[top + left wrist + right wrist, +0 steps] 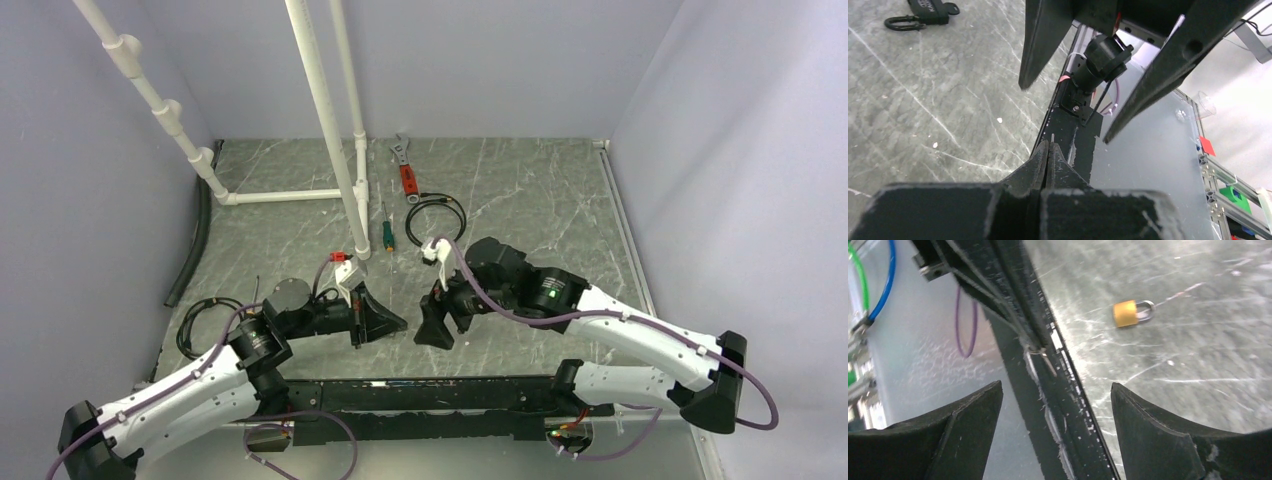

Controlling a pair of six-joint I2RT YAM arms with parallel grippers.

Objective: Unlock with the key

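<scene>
I'd carry the key (1048, 361) to a padlock slowly, wrist turned so the blade meets the keyhole straight, with the free gripper bracing the lock's body. Over the table (540, 200), the left arm (190, 385) reaches toward 3 o'clock and the right arm (640, 335) toward 9, their tips near each other. The right gripper (1055, 386) stands spread and empty; the left gripper (1048, 147) is pressed together. A black padlock (925, 7) lies at the left wrist's 11 o'clock, a brass padlock (1130, 313) at the right wrist's 1 o'clock. The key, I think, is the thin metal sliver pinched at the left fingertips, though that view is blurred.
</scene>
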